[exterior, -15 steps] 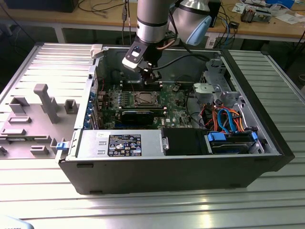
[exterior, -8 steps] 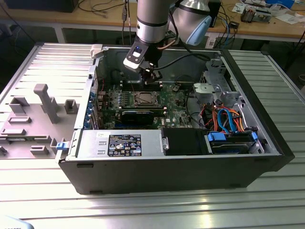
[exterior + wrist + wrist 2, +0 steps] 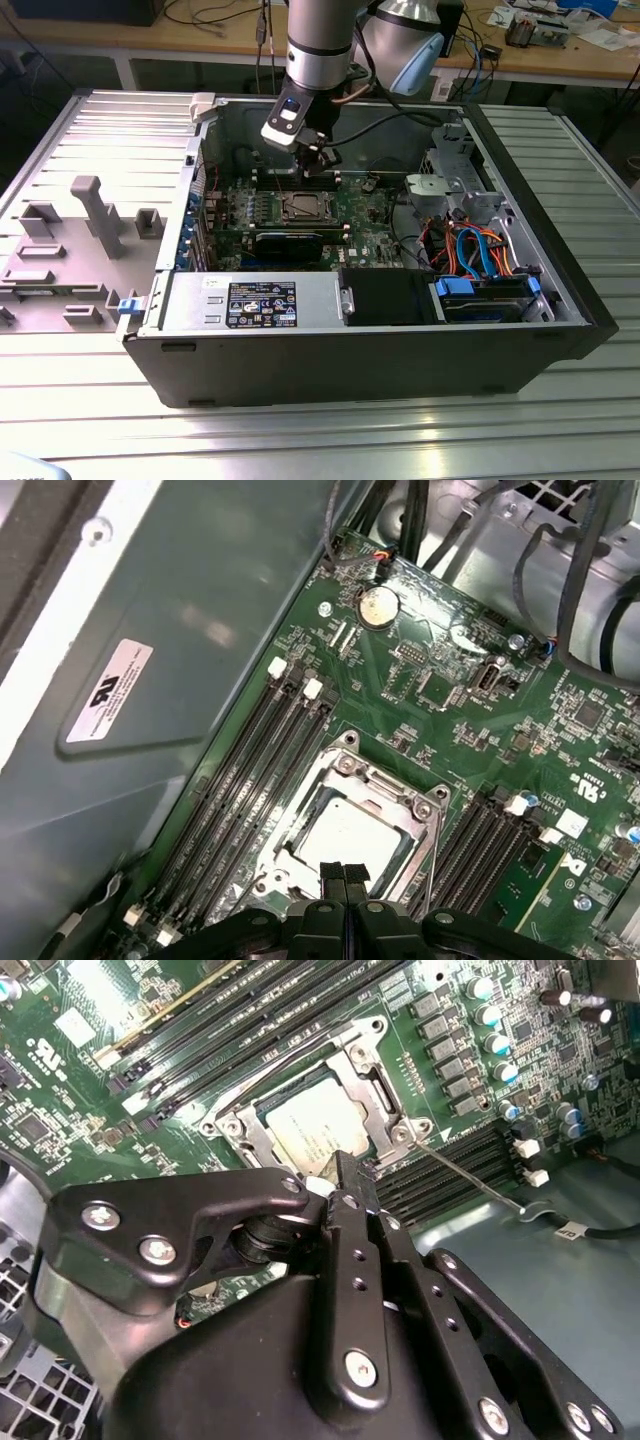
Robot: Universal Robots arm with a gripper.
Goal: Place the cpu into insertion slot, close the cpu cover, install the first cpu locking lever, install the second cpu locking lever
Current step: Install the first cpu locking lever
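The black two-fingered pincer [image 3: 318,160] hung at the end of the silver arm over the open computer case. In both wrist views its fingertips [image 3: 344,872] were pressed together with no gap and nothing between them. The tips [image 3: 347,1170] stood over the far edge of the socket; whether they touched it could not be told.

The cpu [image 3: 345,832], a small flat square chip with a dull silver-grey metal top, lay flat and face up in the insertion slot [image 3: 284,207], a small silver-rimmed square socket. Its edges ran parallel to the long narrow dark memory slots [image 3: 250,770] on either side. The cpu cover [image 3: 375,1085], a thin silvery metal frame plate with a square window, lay down around the chip, whose top [image 3: 312,1130] showed through the window. A thin silver wire lever [image 3: 470,1175] ran from one socket corner out across the neighbouring memory slots.

The dark grey metal case [image 3: 350,370] lay on its side on a ribbed metal table [image 3: 300,440]. It held the green motherboard [image 3: 370,215], a black box [image 3: 385,297] along the near wall, and blue and orange cables [image 3: 470,250] towards the exterior view's right.
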